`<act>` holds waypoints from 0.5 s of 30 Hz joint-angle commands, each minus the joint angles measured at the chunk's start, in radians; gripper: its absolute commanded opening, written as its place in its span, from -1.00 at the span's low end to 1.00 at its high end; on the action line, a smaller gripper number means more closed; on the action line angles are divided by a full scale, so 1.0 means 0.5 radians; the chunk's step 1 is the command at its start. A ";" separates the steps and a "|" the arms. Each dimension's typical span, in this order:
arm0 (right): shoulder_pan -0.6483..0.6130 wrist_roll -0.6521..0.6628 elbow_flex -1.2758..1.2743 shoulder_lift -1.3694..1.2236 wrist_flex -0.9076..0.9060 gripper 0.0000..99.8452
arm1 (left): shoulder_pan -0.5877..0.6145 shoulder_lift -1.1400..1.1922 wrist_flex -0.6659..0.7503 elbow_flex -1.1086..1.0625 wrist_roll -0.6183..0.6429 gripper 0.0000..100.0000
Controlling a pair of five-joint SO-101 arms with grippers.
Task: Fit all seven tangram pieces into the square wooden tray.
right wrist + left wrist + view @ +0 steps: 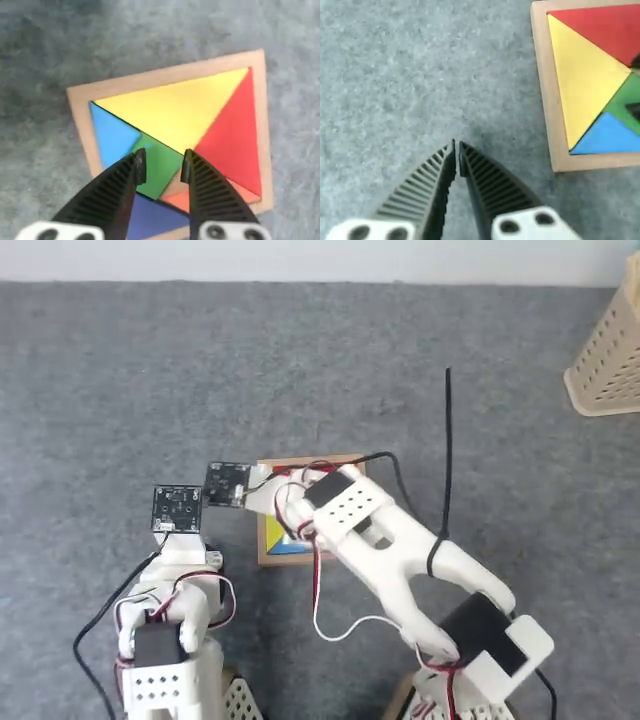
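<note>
Looks like you're basically at the finish line here. The tray (263, 550) sits near the centre of the grey worktop (120, 370) in the high view. The right gripper (162, 162) hangs right over it, jaws a little apart and holding nothing, tips straddling the green piece (157, 170). My guess is you've put it there to nudge or press that piece flat, since it's hemmed in by the others.

Around it are a yellow triangle (175, 112), a red triangle (235, 135), a light blue piece (112, 137), a dark blue piece (155, 220) and an orange piece (175, 202). There's a pale patch between green and orange. I can't tell if that's the seventh piece or bare wood, so check it before calling it done.

The left gripper (456, 147) is parked over the worktop at the tray's 9 o'clock, jaws together and empty. That makes sense, as it's out of the right arm's way there. Go easy if you push sideways, because the tray looks light enough to slide.
</note>
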State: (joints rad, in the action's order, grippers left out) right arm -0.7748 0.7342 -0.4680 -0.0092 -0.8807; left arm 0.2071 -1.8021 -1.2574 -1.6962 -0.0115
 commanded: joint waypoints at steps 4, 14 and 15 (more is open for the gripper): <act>0.247 -0.393 0.117 0.038 -0.041 -0.90 | 0.009 -0.031 -0.009 0.023 0.015 -0.98; 0.106 -0.577 0.092 -0.023 -0.041 -0.96 | 0.009 -0.031 -0.009 0.023 0.015 -0.98; 0.106 -0.577 0.092 -0.044 -0.041 -0.96 | 0.009 -0.031 -0.009 0.023 0.015 -0.98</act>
State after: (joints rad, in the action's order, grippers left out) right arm -0.7089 0.4580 -0.4664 -0.0261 -0.8915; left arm 0.2071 -1.8021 -1.2574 -1.6962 -0.0115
